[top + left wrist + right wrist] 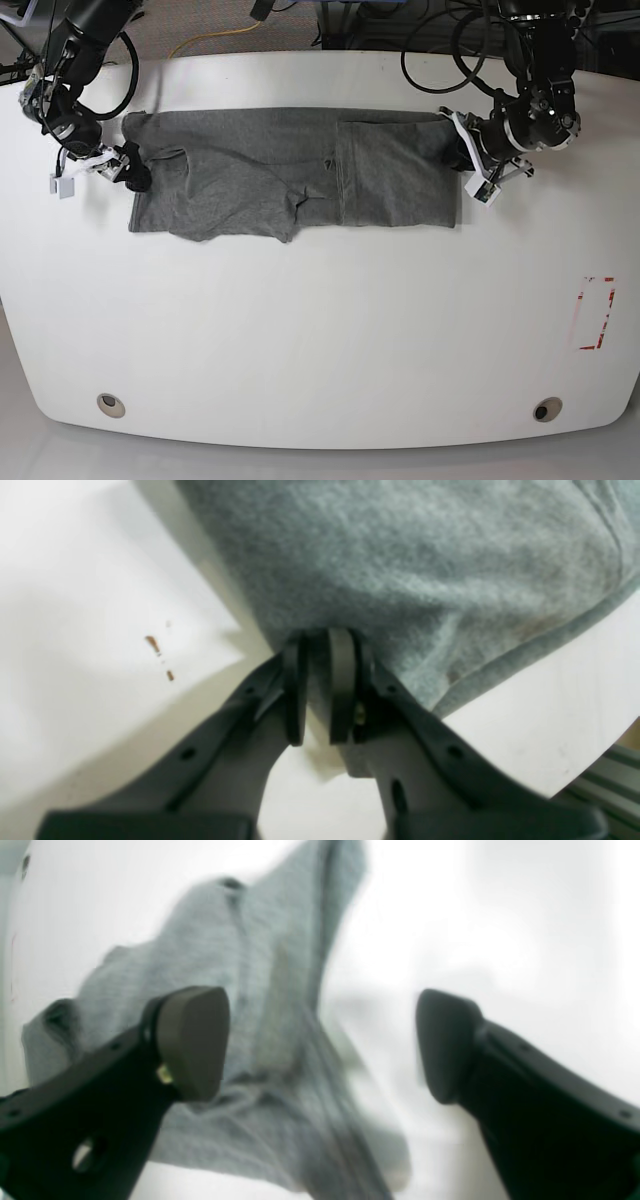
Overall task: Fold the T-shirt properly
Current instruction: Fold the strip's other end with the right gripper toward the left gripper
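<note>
The heather-grey T-shirt (295, 175) lies stretched in a long band across the far half of the white table (320, 340), parallel to its far edge, with folds rumpling its middle. The left gripper (320, 645) is clenched on the shirt's edge at the end nearest the table's red-marked side, its pads (341, 680) pinching grey cloth. At the opposite end the right gripper (322, 1040) stands released, jaws wide apart above the fabric.

White table (320, 340) under even light — red tape rectangle (597, 313) near one edge, cables (210, 40) behind.
</note>
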